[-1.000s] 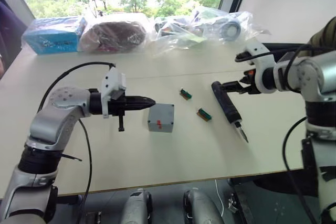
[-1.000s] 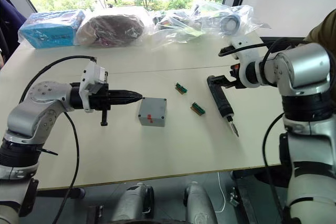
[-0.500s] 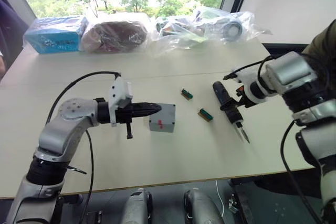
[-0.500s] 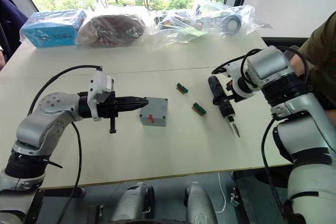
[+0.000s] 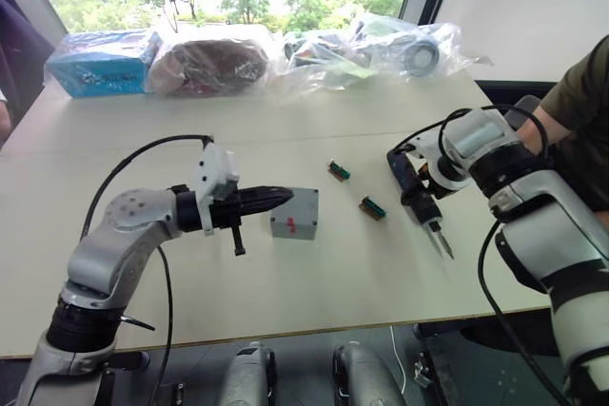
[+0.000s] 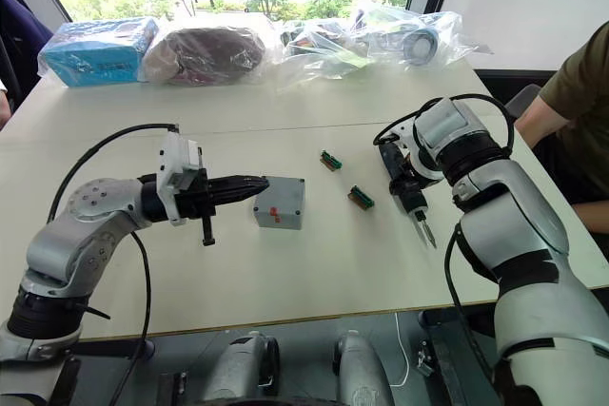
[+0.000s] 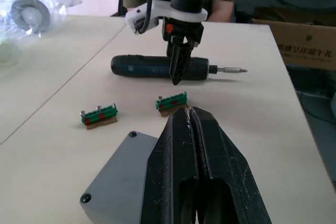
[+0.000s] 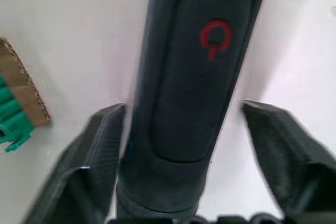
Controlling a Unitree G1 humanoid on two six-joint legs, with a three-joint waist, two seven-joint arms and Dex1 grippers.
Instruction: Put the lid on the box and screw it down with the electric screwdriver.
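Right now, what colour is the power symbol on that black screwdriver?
Red, on the electric screwdriver's dark grip; it shows best in the right wrist view.

Grey box (image 5: pixel 293 214) sits closed; black electric screwdriver (image 5: pixel 415 199) lies flat.

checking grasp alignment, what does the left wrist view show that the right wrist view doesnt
Left wrist view: the grey box, a second connector block, the metal bit and the shut left end effector. Right wrist view: the red power symbol, between the open right end effector fingers. Both: the electric screwdriver, the right end effector and one connector block.
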